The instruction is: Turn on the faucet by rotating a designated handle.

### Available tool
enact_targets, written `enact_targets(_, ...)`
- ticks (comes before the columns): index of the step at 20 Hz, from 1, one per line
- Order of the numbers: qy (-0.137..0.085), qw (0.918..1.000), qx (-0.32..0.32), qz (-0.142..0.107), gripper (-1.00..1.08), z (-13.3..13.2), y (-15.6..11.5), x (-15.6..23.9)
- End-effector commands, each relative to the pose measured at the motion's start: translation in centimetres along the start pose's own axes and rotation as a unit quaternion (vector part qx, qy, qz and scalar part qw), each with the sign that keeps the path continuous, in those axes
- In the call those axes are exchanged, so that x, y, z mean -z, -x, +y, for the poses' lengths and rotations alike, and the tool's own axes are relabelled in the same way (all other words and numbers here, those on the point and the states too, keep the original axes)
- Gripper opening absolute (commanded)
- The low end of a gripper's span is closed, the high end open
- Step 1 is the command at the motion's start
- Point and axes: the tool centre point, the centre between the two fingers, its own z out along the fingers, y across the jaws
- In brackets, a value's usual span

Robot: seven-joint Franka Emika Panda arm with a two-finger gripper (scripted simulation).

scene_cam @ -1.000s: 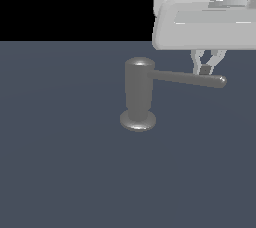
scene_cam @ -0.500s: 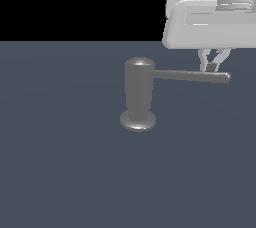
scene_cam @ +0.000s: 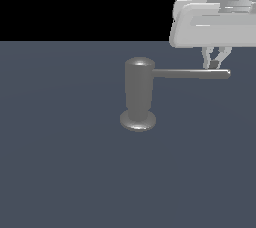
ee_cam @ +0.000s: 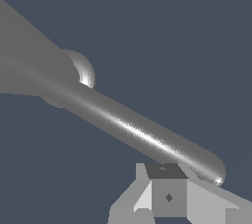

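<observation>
The faucet (scene_cam: 139,92) is a grey upright cylinder on a round disc base, standing mid-scene on the dark floor. Its handle (scene_cam: 190,74), a thin straight rod, points to the exterior view's right. My gripper (scene_cam: 214,64) hangs from the white hand just behind the rod near its tip, with the fingers drawn together and nothing between them. It seems to touch the rod's side. In the wrist view the handle (ee_cam: 142,137) runs diagonally past my fingertips (ee_cam: 167,196), and the faucet (ee_cam: 29,66) fills one corner, blurred by closeness.
A flat dark grey floor (scene_cam: 65,172) lies all around the faucet. The arm's white hand (scene_cam: 215,22) hangs above the handle's tip at the exterior view's upper right. Nothing else shows.
The gripper has moved toward the exterior view's right and slightly up. The handle's tip has swung with it, so the rod now looks nearly level instead of sloping down.
</observation>
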Motion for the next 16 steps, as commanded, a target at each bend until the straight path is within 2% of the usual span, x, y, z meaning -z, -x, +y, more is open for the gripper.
enact_targets(1,-0.002,0.9999,0.0,-0.01,-1.0,0.4,-0.3,-1.1)
enact_targets(16,-0.004,0.9998,-0.004,-0.018,-1.0,3.6,-3.7,-1.9)
